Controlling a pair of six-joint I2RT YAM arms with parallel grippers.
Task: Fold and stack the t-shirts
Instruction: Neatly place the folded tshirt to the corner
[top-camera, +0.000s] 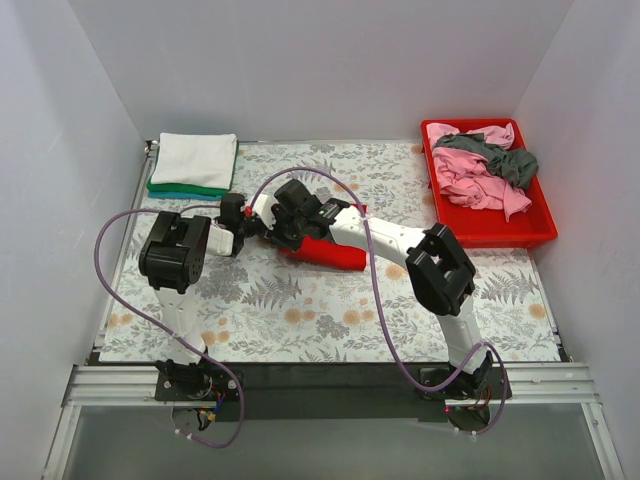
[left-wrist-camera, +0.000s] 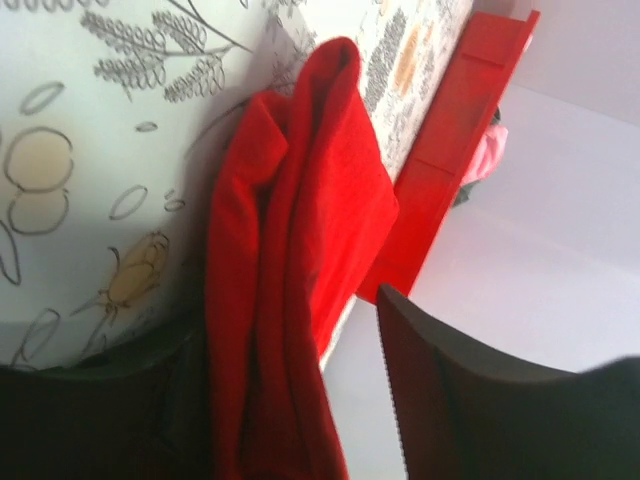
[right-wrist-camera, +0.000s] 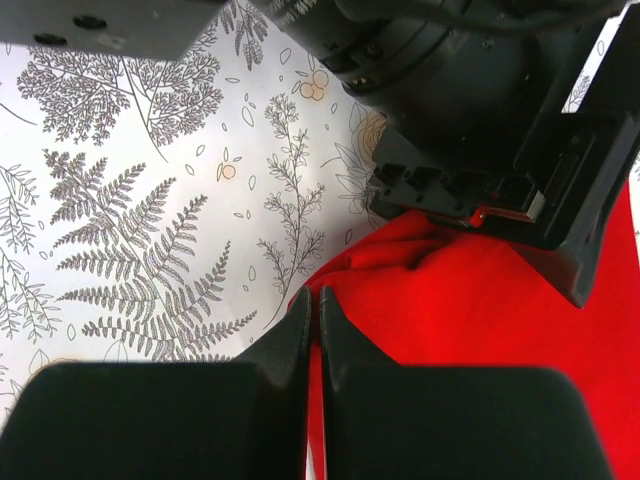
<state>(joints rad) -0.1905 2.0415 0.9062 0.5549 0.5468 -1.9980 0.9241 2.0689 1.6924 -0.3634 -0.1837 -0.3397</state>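
Two arms are both in on the same bit of cloth here. The red t-shirt is bunched into a long, roll-ish lump near the middle of the fern-print surface, and both arms meet at its left end. The right gripper reaches across from the right. In its wrist view the jaws are pressed together with a thin edge of the red cloth nipped at the tips, and a sliver of red shows down the slit between them. The left gripper comes in from the other side, just beside the right one in the top view. Its jaws are spread and the red fabric hangs in folds between them, up against one side with a visible gap before the other finger, so it's not clamped as far as I can see. In the back left corner of the surface there's a folded white t-shirt sitting on a folded green t-shirt, with the green edge and a blue edge below it peeking out at the front. Over at the back right a red tray holds a crumpled pink t-shirt and a dark grey t-shirt tangled together, right beside the right arm's elbow.
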